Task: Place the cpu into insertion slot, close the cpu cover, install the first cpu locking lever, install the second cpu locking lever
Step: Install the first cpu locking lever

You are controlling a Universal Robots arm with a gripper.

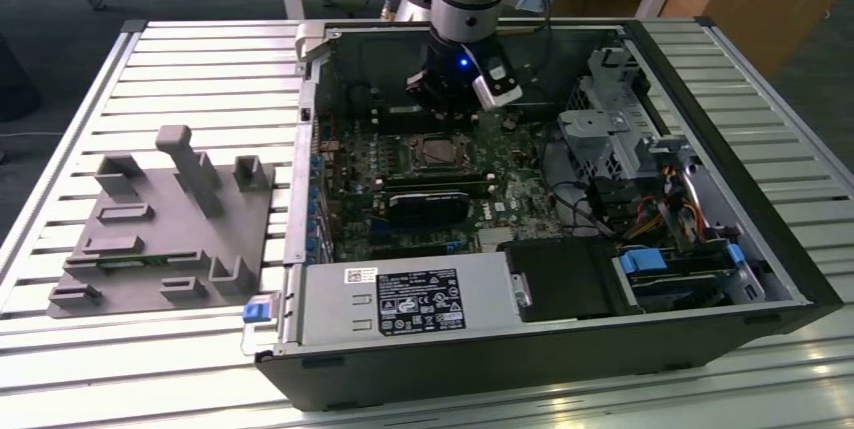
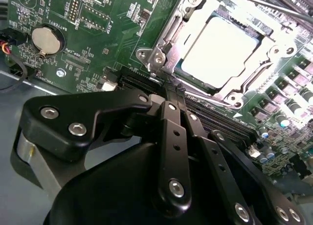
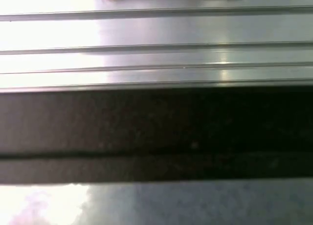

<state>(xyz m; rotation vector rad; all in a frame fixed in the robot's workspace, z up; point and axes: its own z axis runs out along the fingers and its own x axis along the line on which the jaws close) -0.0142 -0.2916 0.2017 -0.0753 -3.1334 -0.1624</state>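
Observation:
The cpu (image 2: 220, 51) lies flat in the insertion slot (image 1: 434, 152), its silver-grey top glaring under the light. The cpu cover (image 2: 266, 51), a thin metal frame, is down around it. Thin metal lever wires run along the socket's sides, one (image 2: 171, 29) beside the frame's long edge. My gripper (image 2: 173, 95) hangs just off the socket's corner above the black memory slots, its black fingers drawn together with nothing between them. In the exterior view the gripper (image 1: 447, 107) stands just behind the socket, inside the open computer case.
The open case (image 1: 694, 279) lies on a slatted aluminium table (image 3: 156, 49). A grey fixture (image 1: 160, 219) sits on the exterior view's left. A black card (image 1: 430, 204), drive bays and cables (image 1: 641, 189) crowd the board. A coin battery (image 2: 45, 40) sits near the gripper.

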